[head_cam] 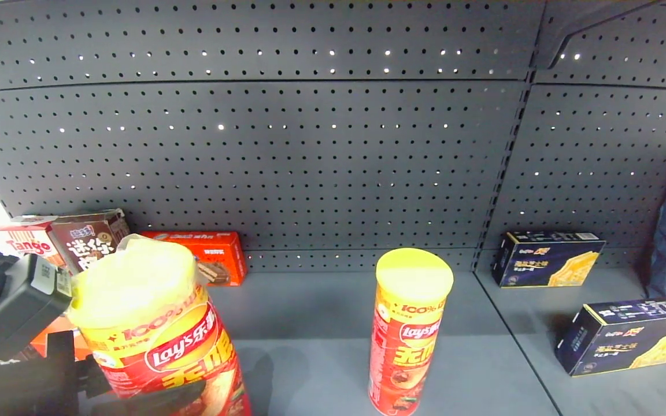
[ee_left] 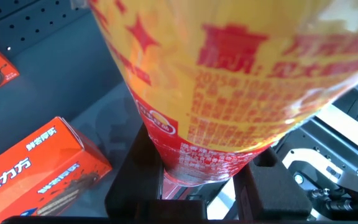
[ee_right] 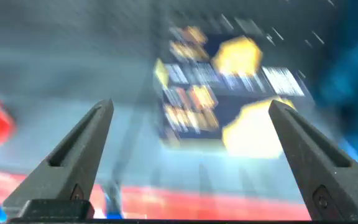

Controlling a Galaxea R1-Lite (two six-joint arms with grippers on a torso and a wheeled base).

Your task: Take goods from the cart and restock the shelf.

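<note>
In the head view, the left hand (head_cam: 130, 393) is grasping the held can (head_cam: 154, 329) around the middle of its body, at the left front of the shelf (head_cam: 321, 323). That grip is probably keeping the yellow lid uppermost so the can can go down on its base. Its long axis is running close to upright, with the lid end leaning a little toward the robot's left and the back panel. The standing can (head_cam: 408, 341) is resting upright mid-shelf, lid up, well apart from the held one, and is likely marking the row to extend. An orange box (head_cam: 206, 254) is lying against the back panel behind the held can, and 2 dark boxes (head_cam: 547, 257) are sitting on the right-hand bay. In the left wrist view, the black fingers (ee_left: 135, 180) are pressing on either side of the can's red body, and another orange box (ee_left: 36, 168) is lying just beside it on the shelf floor. In the right wrist view, the right hand (ee_right: 191, 162) is hanging released, its 2 fingers spread wide and carrying nothing, facing a blurred dark box.
</note>
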